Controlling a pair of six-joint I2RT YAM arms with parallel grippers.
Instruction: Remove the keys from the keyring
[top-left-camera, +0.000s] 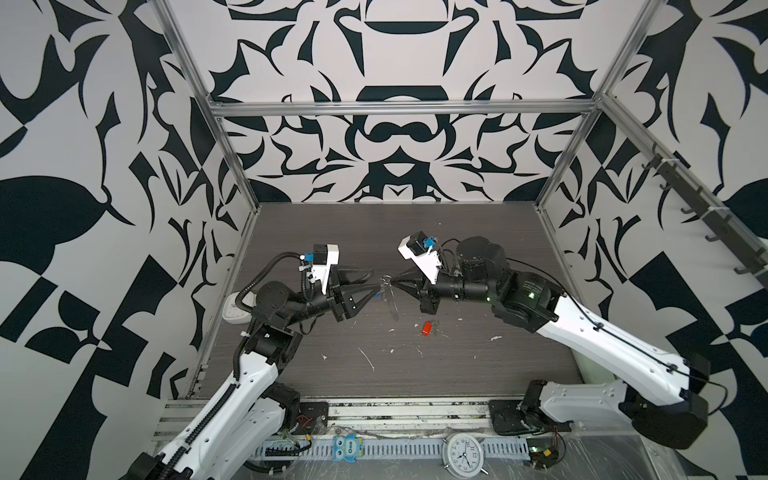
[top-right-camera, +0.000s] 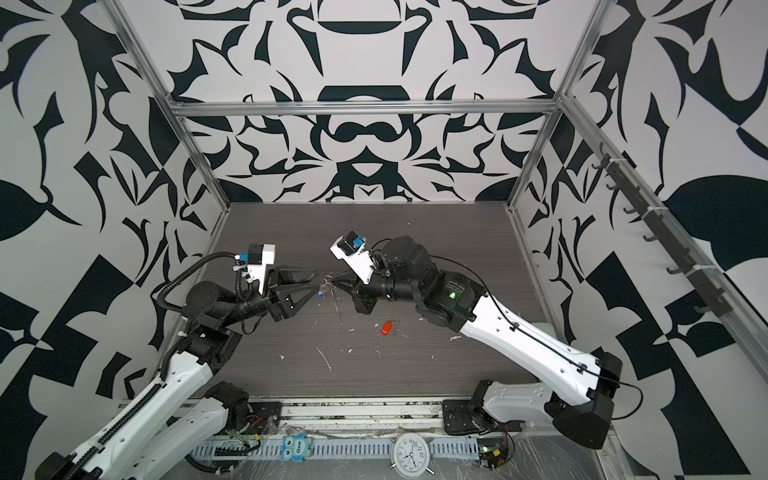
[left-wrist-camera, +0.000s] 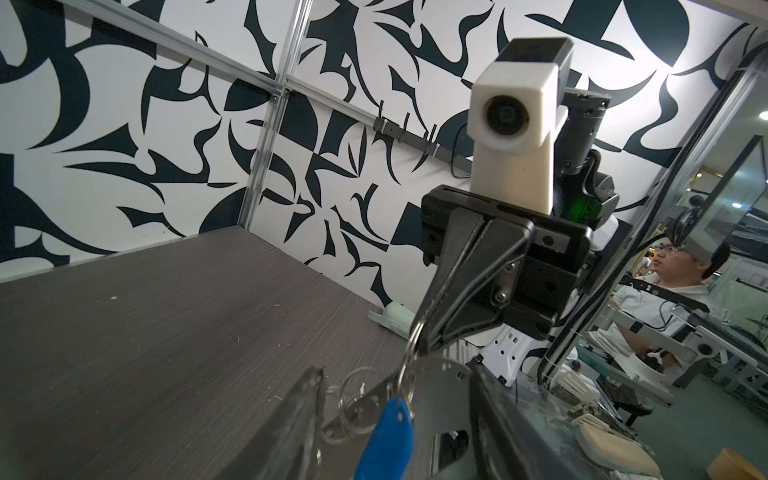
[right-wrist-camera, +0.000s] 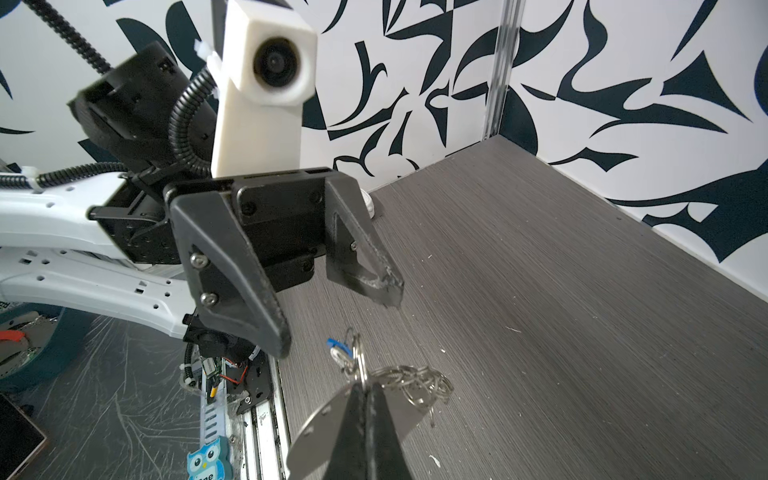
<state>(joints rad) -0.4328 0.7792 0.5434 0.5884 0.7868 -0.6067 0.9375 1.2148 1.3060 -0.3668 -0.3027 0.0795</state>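
Keys on this job are small, stiff, light silver blades, each on a thin split ring with a smooth oblong plastic tag. The blue-tagged key (left-wrist-camera: 386, 440) hangs from the keyring (right-wrist-camera: 411, 379), a tangle of thin silver wire clips. The right pincer (right-wrist-camera: 365, 390) holds it clear of the counter (right-wrist-camera: 540, 270), fingers pressed together on its metal. A limp, pale strap loop (top-left-camera: 392, 307) dangles just below the right pincer. Facing the right pincer, the left pincer (right-wrist-camera: 338, 322) has its fingers spread, with the blue tag between them but not pinched. The red-tagged key (top-left-camera: 425, 328) lies loose on the counter near the right pincer, apart from the keyring, so I judge the task half done. Hard, slick metal will probably twist or slip in a light grip. The flat tag looks like the safest hold, drawn away from the right pincer.
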